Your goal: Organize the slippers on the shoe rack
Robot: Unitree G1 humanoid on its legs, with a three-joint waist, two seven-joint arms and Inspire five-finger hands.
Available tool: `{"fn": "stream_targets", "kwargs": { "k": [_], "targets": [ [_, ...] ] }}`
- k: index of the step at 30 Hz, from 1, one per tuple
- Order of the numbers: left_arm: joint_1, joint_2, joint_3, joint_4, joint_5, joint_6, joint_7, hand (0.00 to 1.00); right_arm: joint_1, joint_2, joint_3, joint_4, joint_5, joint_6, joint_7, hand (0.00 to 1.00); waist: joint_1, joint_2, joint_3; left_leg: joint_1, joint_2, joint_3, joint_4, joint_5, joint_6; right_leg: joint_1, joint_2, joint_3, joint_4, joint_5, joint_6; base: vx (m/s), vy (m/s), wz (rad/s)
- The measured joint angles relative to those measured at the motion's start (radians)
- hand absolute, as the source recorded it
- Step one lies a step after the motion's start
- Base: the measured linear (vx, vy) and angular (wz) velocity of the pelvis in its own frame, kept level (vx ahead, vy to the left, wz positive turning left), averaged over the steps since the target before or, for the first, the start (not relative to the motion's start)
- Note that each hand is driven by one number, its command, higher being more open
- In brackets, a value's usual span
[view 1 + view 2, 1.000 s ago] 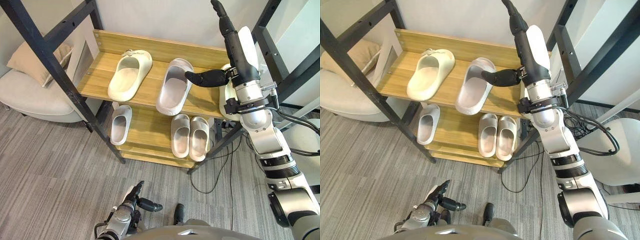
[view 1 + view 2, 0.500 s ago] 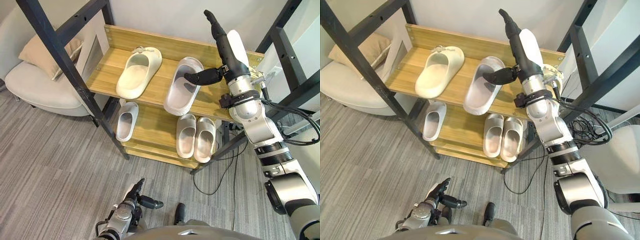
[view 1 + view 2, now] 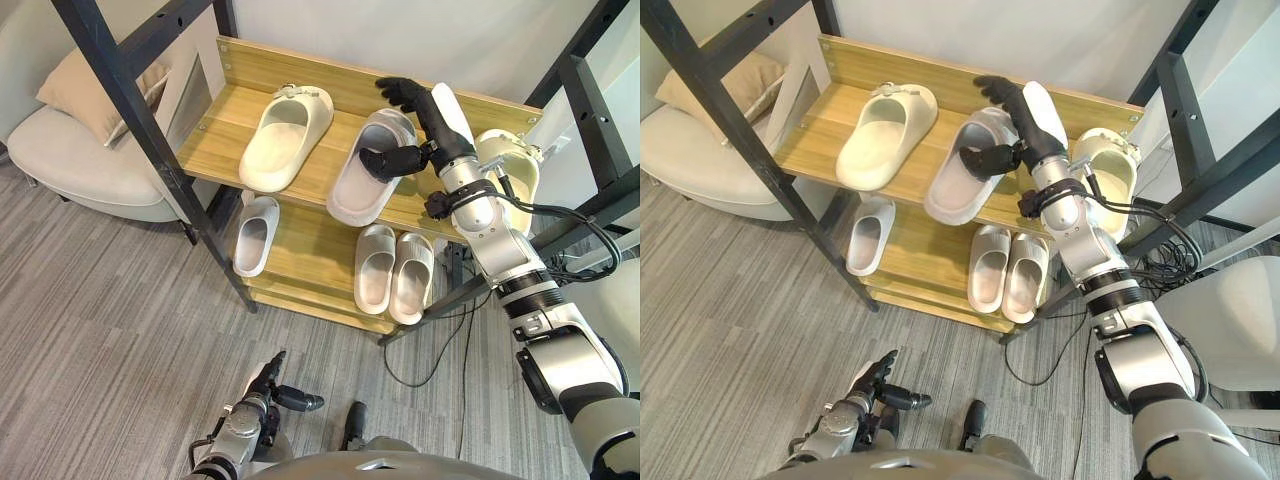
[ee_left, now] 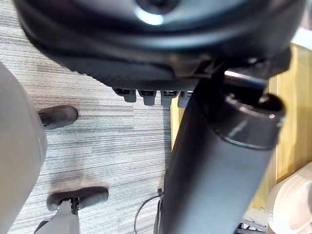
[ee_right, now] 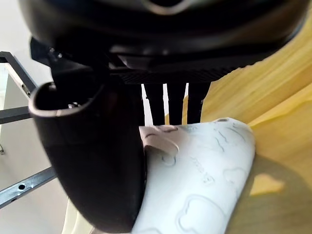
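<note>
While the left hand (image 3: 262, 392) is hanging loose-fingered at six o'clock, the right hand (image 3: 432, 128) is just starting to close on the grey slipper (image 3: 360, 190), thumb inside and fingers over its toe band. The slipper is lying at one o'clock on the top shelf of the shoe rack (image 3: 215, 140).

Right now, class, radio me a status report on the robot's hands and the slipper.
Right hand just starting to close on pale pink slipper, top shelf. Left hand open, low by the floor. Cream slipper alongside, not touching.
</note>
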Motion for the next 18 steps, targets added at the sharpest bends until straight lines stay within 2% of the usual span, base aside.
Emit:
{"fn": "stream_targets", "kwargs": {
  "k": [5, 12, 18],
  "targets": [
    [-0.001, 0.007, 0.000, -0.004, 0.000, 0.000, 0.000, 1.00, 0.000, 0.000, -0.001, -0.002, 0.003, -0.004, 0.002, 0.00, -0.007, -0.015, 0.008, 0.004, -0.008, -0.004, -0.005, 0.005, 0.006, 0.003, -0.008, -0.004, 0.000, 0.001, 0.002, -0.01, 0.020, 0.03],
    [-0.001, 0.011, 0.000, -0.005, 0.000, 0.002, 0.000, 1.00, 0.016, 0.000, 0.001, -0.026, 0.011, -0.006, 0.017, 0.00, -0.018, -0.023, 0.013, 0.011, -0.013, -0.003, -0.006, 0.006, 0.008, 0.010, -0.013, -0.004, 0.000, 0.003, 0.004, 0.00, 0.000, 0.00],
    [-0.001, 0.012, -0.001, 0.001, 0.001, 0.004, -0.001, 1.00, 0.091, -0.001, 0.001, -0.170, 0.008, 0.004, 0.033, 0.00, -0.025, -0.022, 0.014, 0.021, -0.014, -0.001, -0.004, 0.005, 0.009, 0.019, -0.015, 0.002, 0.000, 0.004, 0.006, -0.01, 0.001, -0.01]
  ]
}}
